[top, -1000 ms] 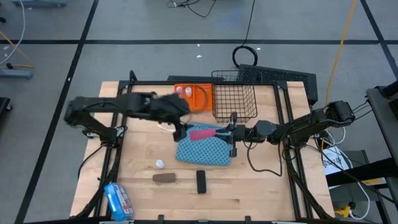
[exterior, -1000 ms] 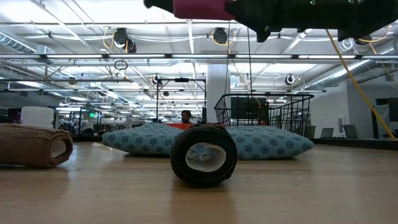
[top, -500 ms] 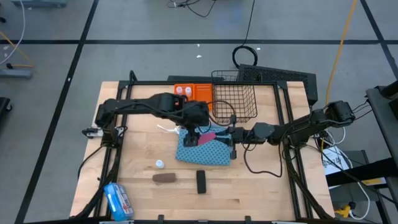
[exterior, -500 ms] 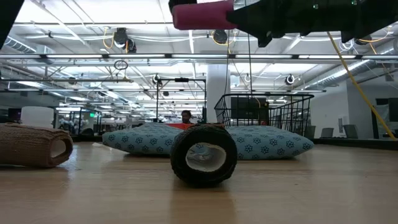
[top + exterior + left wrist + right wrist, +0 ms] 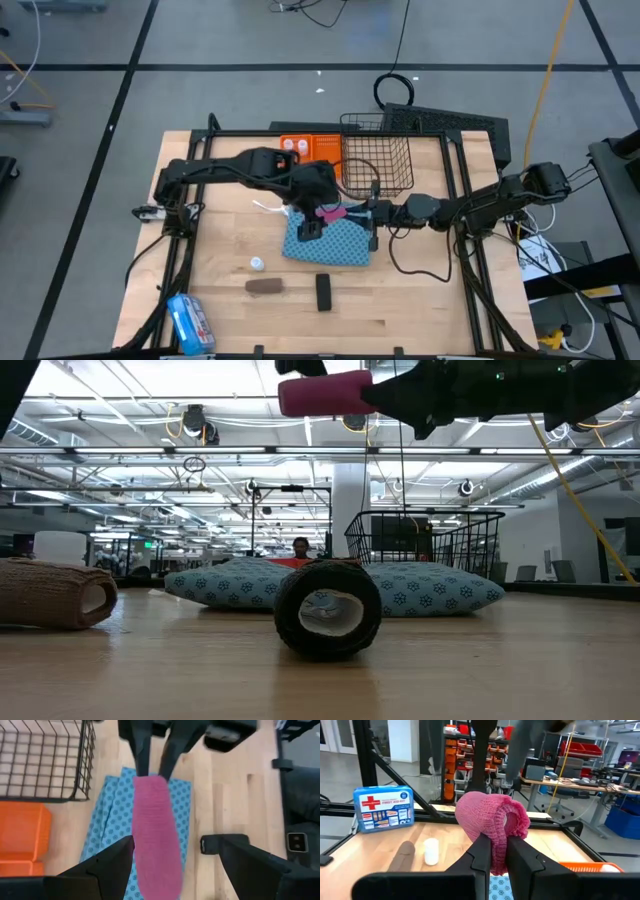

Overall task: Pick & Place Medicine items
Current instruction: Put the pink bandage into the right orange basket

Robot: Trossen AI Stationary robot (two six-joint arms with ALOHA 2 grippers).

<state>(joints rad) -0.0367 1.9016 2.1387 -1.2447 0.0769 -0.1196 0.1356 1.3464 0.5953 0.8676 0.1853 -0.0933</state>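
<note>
My right gripper reaches in from the table's right and is shut on the pink oblong tube, above the blue patterned cloth. My left gripper is open, with a finger on each side of the tube's free end. A tiny white bottle, the brown piece and the black bar lie on the table near its front edge. More white bottles sit in the orange tray. My right gripper pinches the pink tube's end between its two fingers, coming level from the table's right and along the tube. The tube is lifted clear over the cloth and lies about level. My left gripper: one finger stands close beside the tube; I cannot tell whether it touches.
A black wire basket stands at the far side, right of the orange tray. A blue and white packet lies at the near left corner. Bare wood shows left of the cloth. The dark frame rails border the table.
My left arm has swung from the table's left toward the centre and come down at the pink tube, so its open fingers now stand on either side of it. My right gripper has kept its hold, and the tube has sunk slightly.
</note>
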